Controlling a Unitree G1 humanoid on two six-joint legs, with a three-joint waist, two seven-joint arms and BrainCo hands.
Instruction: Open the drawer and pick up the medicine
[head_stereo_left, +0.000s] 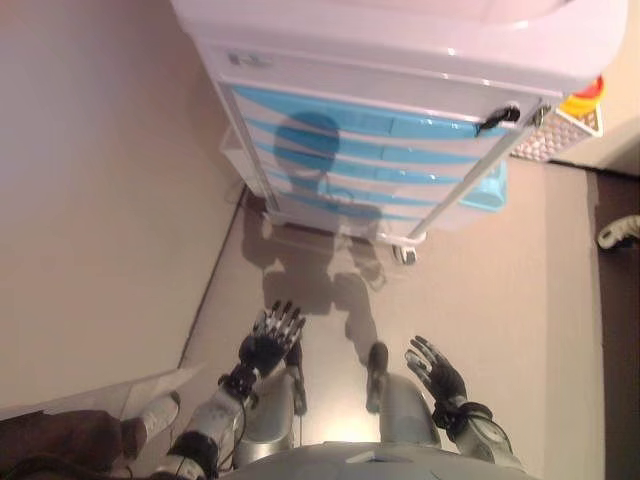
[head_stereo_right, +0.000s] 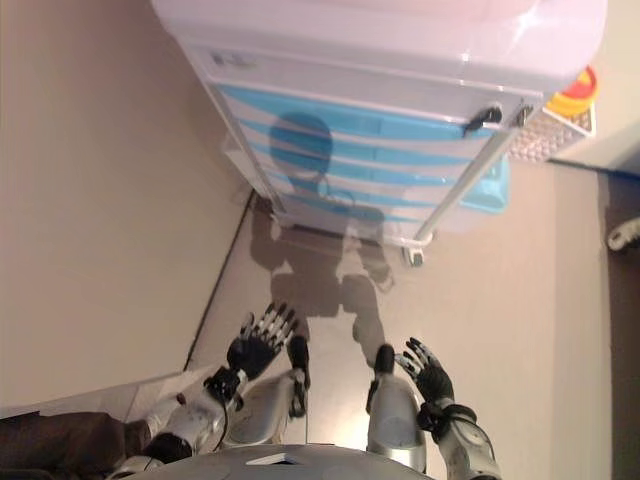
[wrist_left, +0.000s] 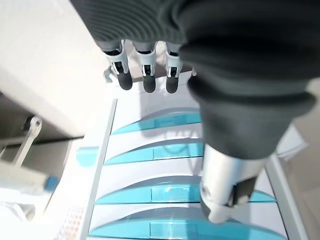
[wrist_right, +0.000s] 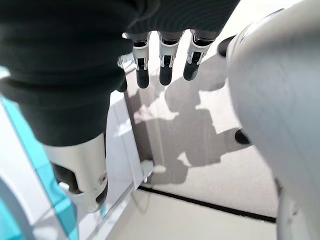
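A white cart (head_stereo_left: 400, 60) with several blue-fronted drawers (head_stereo_left: 380, 150) stands ahead of me; all drawers are shut. The drawers also show in the left wrist view (wrist_left: 170, 150). No medicine shows in any view. My left hand (head_stereo_left: 268, 338) is low, well short of the cart, fingers straight and empty. My right hand (head_stereo_left: 436, 370) is beside it at the same height, fingers relaxed and empty. Both hands are apart from the cart.
A beige wall (head_stereo_left: 100, 200) runs along the left. A white perforated basket (head_stereo_left: 560, 135) with a yellow and red item (head_stereo_left: 585, 98) hangs on the cart's right side. The cart stands on small castors (head_stereo_left: 405, 254). A white object (head_stereo_left: 618, 232) lies at the right edge.
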